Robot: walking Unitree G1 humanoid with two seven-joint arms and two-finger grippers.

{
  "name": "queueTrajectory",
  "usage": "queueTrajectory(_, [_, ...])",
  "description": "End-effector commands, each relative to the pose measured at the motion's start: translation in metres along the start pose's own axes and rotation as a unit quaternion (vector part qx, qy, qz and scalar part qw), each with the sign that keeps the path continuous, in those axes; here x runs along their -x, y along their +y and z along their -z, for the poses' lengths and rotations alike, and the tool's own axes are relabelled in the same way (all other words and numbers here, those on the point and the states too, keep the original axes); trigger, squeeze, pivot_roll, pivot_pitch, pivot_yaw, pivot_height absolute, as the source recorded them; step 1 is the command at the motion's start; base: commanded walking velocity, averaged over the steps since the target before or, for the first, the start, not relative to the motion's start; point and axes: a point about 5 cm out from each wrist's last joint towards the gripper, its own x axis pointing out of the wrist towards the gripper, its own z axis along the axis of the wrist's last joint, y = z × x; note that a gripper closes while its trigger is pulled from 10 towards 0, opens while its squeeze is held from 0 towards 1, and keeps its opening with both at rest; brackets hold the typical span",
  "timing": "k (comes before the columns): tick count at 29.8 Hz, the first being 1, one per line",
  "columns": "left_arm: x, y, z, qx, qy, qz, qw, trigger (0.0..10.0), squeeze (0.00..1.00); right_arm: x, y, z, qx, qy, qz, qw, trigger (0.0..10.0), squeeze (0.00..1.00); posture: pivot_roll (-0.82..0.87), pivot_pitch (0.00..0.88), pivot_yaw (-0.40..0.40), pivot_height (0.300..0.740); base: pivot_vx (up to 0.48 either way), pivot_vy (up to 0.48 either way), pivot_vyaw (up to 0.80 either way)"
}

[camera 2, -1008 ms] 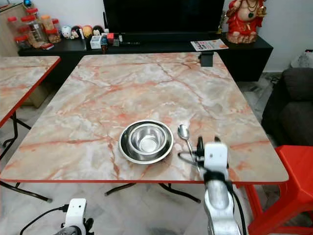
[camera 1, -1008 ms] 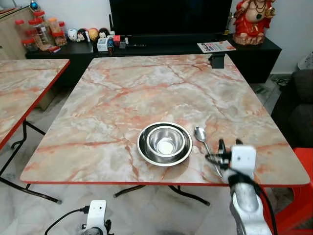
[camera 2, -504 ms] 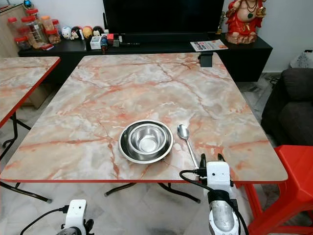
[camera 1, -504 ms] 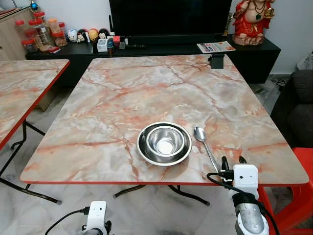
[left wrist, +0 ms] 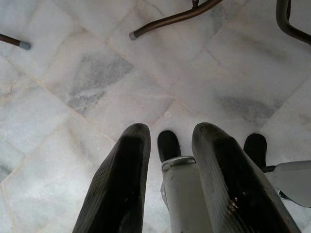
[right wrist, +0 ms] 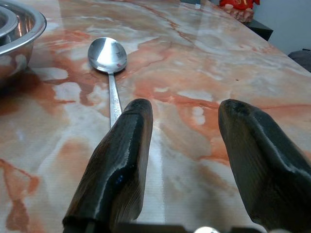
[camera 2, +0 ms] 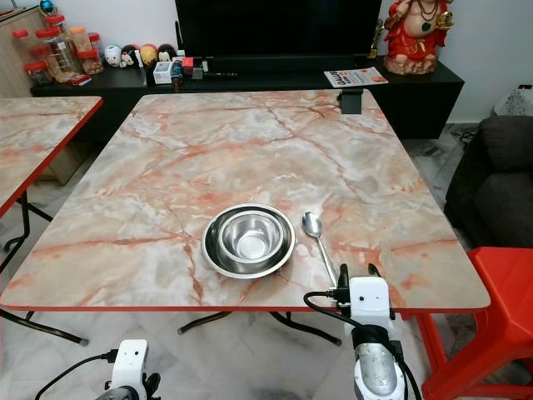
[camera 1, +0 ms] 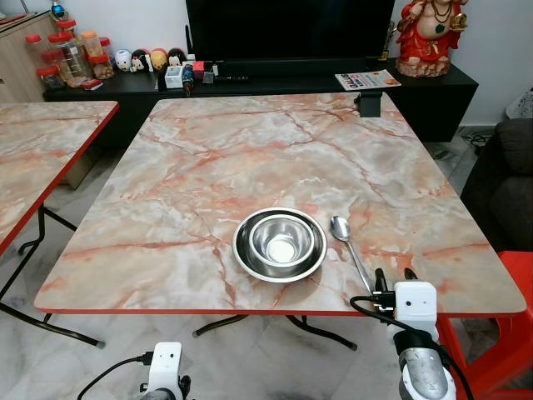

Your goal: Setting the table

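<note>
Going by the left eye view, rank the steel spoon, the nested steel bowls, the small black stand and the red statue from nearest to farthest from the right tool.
1. Steel spoon, just ahead of the open right tool.
2. Nested steel bowls, to the spoon's left.
3. Small black stand, at the table's far edge.
4. Red statue, on the black cabinet beyond.

Count, bench point(camera 1: 208, 167) nearest the robot: 1 spoon point(camera 1: 341, 229). 2 steel bowls, one small bowl point(camera 1: 281, 239) nested in one wide bowl point(camera 1: 243, 250). 1 small black object point(camera 1: 370, 103) at the far edge, kind unclear.

Benches: 2, the second bench point(camera 1: 42, 142) to the left.

Tools: 2, left tool point(left wrist: 170, 160) and right tool point(right wrist: 184, 131), each with 2 black fingers.

Sideboard: 1 red figurine point(camera 1: 429, 37), 1 leaflet point(camera 1: 368, 80). Jars at far left too crowded to count.
</note>
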Motion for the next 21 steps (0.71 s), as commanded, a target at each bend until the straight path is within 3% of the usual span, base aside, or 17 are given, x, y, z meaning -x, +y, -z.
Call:
queueTrajectory(1, [0.000, 0.003, 0.000, -0.001, 0.001, -0.003, 1.000, 10.0, 0.00, -0.002, 0.003, -0.006, -0.002, -0.009, -0.006, 1.000, 10.0, 0.00, -0.13, 0.000, 0.040, 0.740, 0.000, 0.000, 0.00])
queueTrajectory(17, [0.000, 0.005, 0.000, -0.002, 0.003, -0.001, 1.000, 10.0, 0.00, -0.003, 0.011, 0.002, -0.013, 0.025, -0.022, 0.999, 10.0, 0.00, -0.12, 0.000, 0.042, 0.740, 0.000, 0.000, 0.00])
queueTrajectory(21, [0.001, 0.006, 0.000, -0.002, 0.003, -0.002, 1.000, 10.0, 0.00, -0.006, 0.007, -0.011, -0.022, -0.014, 0.008, 1.000, 10.0, 0.00, -0.12, 0.000, 0.045, 0.740, 0.000, 0.000, 0.00])
